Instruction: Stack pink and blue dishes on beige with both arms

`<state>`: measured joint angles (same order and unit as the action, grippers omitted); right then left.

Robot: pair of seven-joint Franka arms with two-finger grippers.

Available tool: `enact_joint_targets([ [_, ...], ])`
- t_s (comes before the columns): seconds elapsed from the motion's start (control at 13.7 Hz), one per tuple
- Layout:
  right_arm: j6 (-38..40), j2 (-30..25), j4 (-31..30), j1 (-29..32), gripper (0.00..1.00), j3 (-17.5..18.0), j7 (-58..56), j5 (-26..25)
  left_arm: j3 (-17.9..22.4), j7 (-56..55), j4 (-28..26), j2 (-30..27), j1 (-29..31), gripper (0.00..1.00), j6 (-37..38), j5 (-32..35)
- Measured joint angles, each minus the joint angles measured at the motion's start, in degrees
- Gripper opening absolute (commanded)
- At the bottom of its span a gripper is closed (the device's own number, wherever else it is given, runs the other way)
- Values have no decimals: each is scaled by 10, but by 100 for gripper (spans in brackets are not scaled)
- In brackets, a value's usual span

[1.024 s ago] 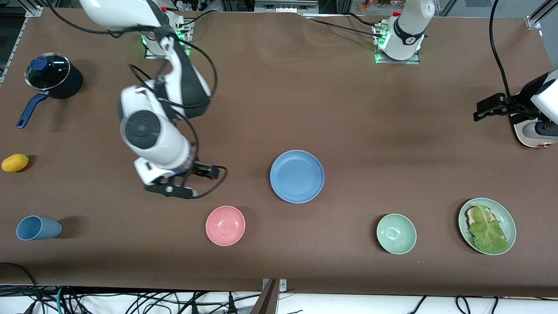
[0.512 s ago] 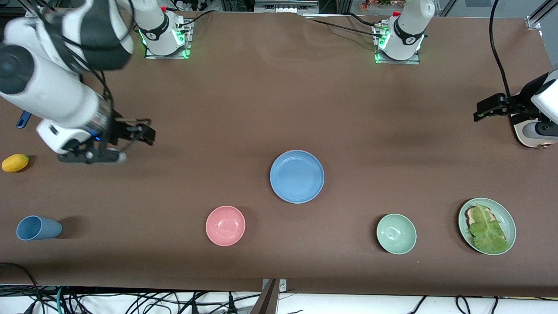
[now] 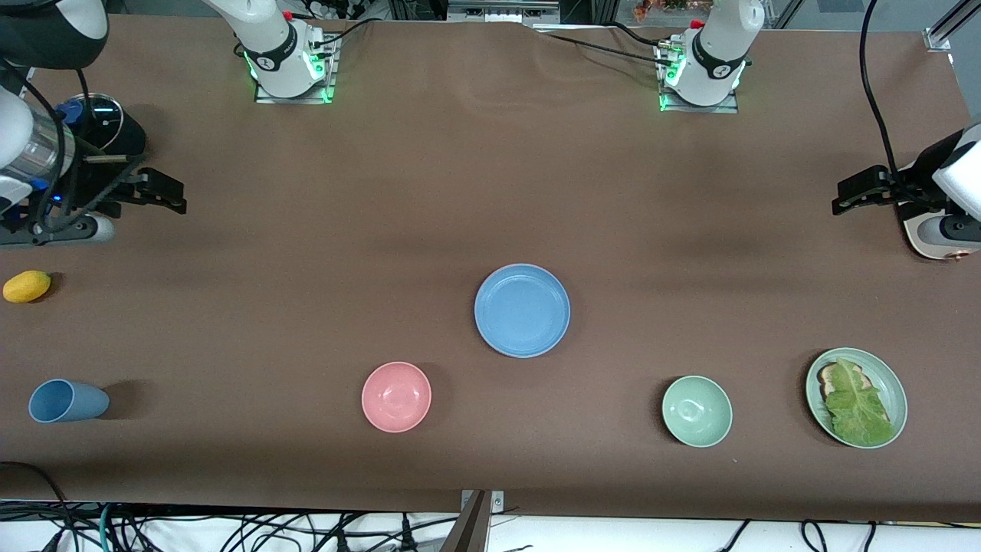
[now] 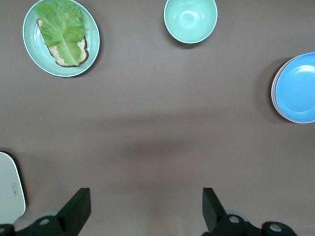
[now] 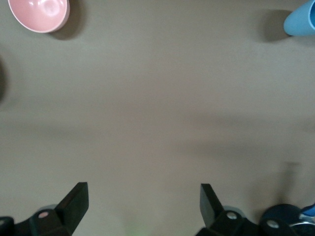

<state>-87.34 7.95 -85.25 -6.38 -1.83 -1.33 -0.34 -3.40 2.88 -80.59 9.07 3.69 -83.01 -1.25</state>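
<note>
The light blue plate (image 3: 522, 310) lies flat in the middle of the table and also shows in the left wrist view (image 4: 299, 88). A thin pale pinkish rim (image 4: 273, 94) of another plate peeks out from under it there. No separate pink plate or beige plate shows anywhere. My right gripper (image 3: 170, 195) hangs open and empty over the right arm's end of the table, beside the pot; its wrist view shows bare cloth between the fingers (image 5: 142, 195). My left gripper (image 3: 843, 195) waits open and empty over the left arm's end (image 4: 145, 196).
A pink bowl (image 3: 396, 396) and a green bowl (image 3: 697, 411) stand nearer the camera than the blue plate. A pale green plate with lettuce (image 3: 856, 397) is toward the left arm's end. A blue cup (image 3: 67, 401), yellow fruit (image 3: 26, 286) and lidded pot (image 3: 92, 130) are toward the right arm's end.
My right arm has swung away from the spot above the pink bowl to its own end of the table, near the pot. The left arm and the dishes have not moved.
</note>
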Motion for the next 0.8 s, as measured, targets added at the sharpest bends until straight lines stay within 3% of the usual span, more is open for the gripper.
enact_joint_targets([
  [0.22,4,-5,-2,12,100,18,-12,-14,0,0,0,1,0,100,0,0],
  [0.8,6,-5,1,12,100,21,-12,-10,0,0,2,2,0,100,-1,0],
])
